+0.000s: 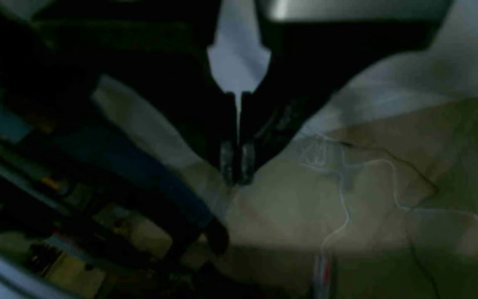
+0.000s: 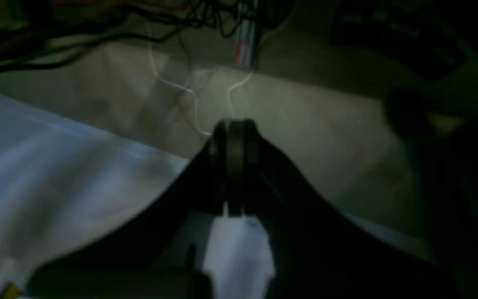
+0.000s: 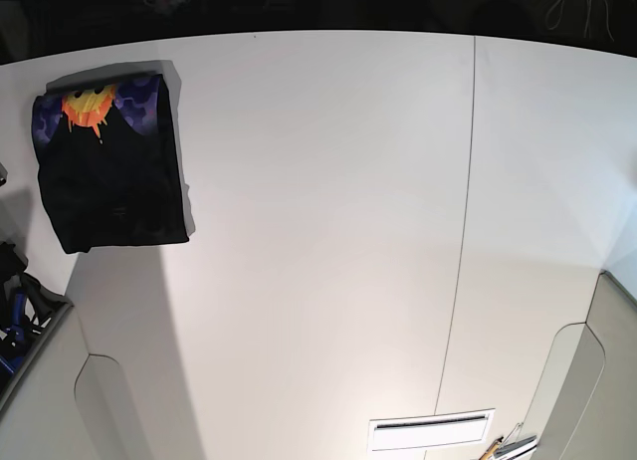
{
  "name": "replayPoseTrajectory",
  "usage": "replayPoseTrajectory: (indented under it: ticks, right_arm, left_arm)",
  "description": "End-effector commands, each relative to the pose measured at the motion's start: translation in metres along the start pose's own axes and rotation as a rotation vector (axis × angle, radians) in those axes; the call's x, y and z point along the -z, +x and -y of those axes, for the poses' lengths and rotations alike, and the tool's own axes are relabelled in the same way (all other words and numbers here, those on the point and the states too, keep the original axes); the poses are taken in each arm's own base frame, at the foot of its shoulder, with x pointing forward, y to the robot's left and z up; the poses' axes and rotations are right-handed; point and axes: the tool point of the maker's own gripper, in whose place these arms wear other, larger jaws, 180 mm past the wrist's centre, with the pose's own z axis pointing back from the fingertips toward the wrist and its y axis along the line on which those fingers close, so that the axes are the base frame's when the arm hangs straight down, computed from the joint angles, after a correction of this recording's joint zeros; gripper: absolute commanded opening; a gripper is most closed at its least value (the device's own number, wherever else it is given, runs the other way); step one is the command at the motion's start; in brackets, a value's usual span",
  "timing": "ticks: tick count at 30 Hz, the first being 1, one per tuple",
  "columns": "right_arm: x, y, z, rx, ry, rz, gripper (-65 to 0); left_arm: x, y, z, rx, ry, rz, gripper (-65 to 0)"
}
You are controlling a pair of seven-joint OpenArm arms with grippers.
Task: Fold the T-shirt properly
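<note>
Presently black T-shirt (image 3: pixel 114 181) lies as a folded packet, print uppermost, on tabletop (image 3: pixel 318 201), at base view's upper left. Left pincer (image 1: pixel 237 178) and right pincer (image 2: pixel 235 128): tips together, no cloth between. Risk: another pass could snag the hem and undo the folds.

So my T-shirt (image 3: pixel 114 176) is a neat-ish black rectangle right now, folded up, orange-yellow and purple-blue print showing along one end, lying flat by the table's near edge, over on my right side.
</note>
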Motion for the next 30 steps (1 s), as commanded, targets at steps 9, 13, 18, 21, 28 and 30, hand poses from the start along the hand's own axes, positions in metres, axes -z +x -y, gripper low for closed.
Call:
replayPoseTrajectory:
  ticks: [9,13,18,21,28,30]
  right_arm:
    - [0.112,-0.040,0.062,0.150,-0.019,-0.053,-65.0]
    - [0.156,-0.001,0.062,0.206,-0.031,0.006,-65.0]
    - [0.187,0.085,0.041,0.228,-0.041,0.080,-65.0]
    - [0.193,0.139,0.031,0.189,-0.087,0.137,-65.0]
    - [0.193,0.186,0.021,0.120,-0.130,0.183,-65.0]
    - [0.192,0.186,0.023,0.121,-0.135,0.183,-65.0]
  left_arm:
    - [0.096,0.029,-0.064,0.317,0.201,0.050,-61.9]
    - [0.146,0.068,-0.053,0.518,0.190,0.066,-61.9]
    - [0.193,0.125,-0.052,0.597,0.346,0.088,-61.9]
    - [0.206,0.158,-0.053,0.583,0.459,0.135,-61.9]
    - [0.223,0.180,-0.042,0.612,0.478,0.142,-65.0]
    - [0.222,0.181,-0.042,0.628,0.485,0.138,-65.0]
